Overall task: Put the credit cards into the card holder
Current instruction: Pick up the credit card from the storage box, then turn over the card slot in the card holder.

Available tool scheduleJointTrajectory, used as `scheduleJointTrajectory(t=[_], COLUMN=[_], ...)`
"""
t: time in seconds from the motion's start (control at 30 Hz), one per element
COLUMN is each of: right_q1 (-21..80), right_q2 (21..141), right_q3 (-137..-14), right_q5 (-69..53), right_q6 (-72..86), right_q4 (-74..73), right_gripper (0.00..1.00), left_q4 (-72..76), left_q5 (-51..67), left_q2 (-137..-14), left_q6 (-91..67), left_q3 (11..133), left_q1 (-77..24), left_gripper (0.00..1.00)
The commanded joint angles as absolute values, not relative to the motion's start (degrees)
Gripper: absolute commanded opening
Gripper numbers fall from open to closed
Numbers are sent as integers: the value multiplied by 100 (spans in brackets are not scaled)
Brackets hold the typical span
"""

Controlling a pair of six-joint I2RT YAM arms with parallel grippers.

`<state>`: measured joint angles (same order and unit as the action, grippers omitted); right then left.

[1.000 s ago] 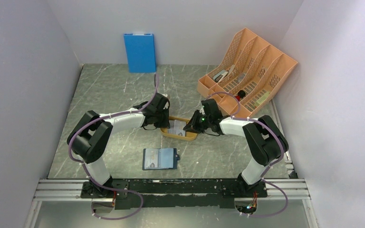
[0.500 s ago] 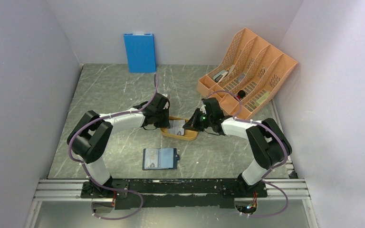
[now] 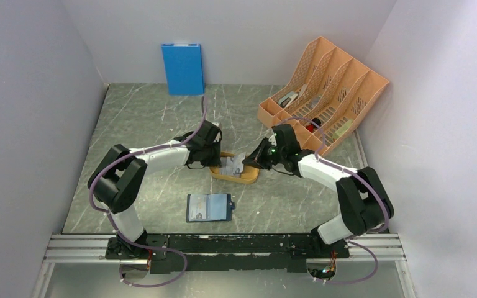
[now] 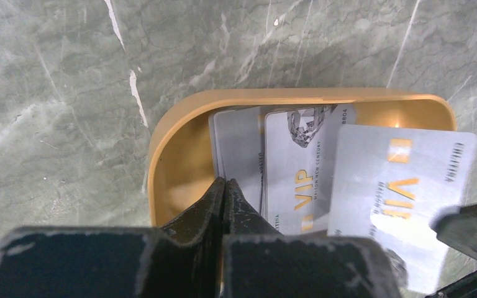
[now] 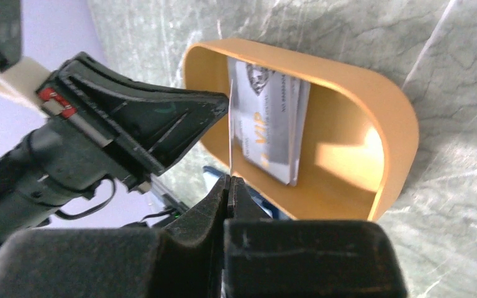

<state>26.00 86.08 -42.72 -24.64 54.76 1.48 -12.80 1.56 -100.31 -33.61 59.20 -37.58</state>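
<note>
Right gripper (image 5: 228, 180) clamps one credit card (image 4: 397, 198), edge-on to its own camera, over the orange tray (image 4: 161, 167) mid-worktop. Left gripper (image 4: 223, 184) pinched together, empty. Stacked cards (image 4: 295, 174) overlap, at least two. One card holder (image 3: 208, 207) lies open by the near edge.

Edge-on credit card (image 5: 230, 133) between closed fingers (image 5: 208, 208), above orange tray (image 5: 397, 143).

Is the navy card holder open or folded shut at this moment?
Open. The card holder lies spread flat on the table, pale inner pockets facing up, snap tab sticking out on one side.
</note>
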Motion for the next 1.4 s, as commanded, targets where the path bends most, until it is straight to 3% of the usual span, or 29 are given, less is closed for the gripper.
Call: scheduleJointTrajectory(t=[0.0,0.07,0.13,0.2,0.3,0.5,0.73,0.9,0.97,1.13,1.37], right_q1=[2458,2372,2275,2216,2193,2188,2208,2382,2416,2849,4155], right_q2=[8171,7950,7730,7512,7209,6676,6140,5237,5010,4687,5424], right_q3=[-4430,-4374,-4260,-4169,-4159,-4376,-4994,-4771,-4363,-3495,-3336], right_q5=[-2732,-2823,-2993,-3126,-3254,-3324,-3121,-2457,-2577,-2814,-2180], right_q6=[6153,6488,6851,7133,7362,7227,5245,3586,3476,3698,4034], right_q4=[-181,-164,-61,-25,85,-415,-1702,-2714,-2811,-2360,-1692], right_gripper=[0,0,0,0,0,0,0,0,0,0,0], left_q4=[-1645,-1751,-1851,-1916,-2030,-2566,-3205,-2865,-2926,-2716,-2135], left_q5=[9,9,10,9,9,-419,-1165,-168,-55,9,-259], left_q2=[-9891,-9809,-9704,-9569,-9318,-8552,-6956,-5485,-5188,-4873,-5438], left_q6=[-3339,-3340,-3354,-3357,-3415,-3673,-3723,-3241,-3303,-3781,-4175], left_q3=[6258,6386,6494,6576,6679,6720,6314,5105,4702,3819,3363], left_q1=[-3727,-3718,-3711,-3709,-3709,-3709,-3709,-3790,-3980,-4723,-5323], left_gripper=[5,5,12,25,53,84,87,89,97,89,84])
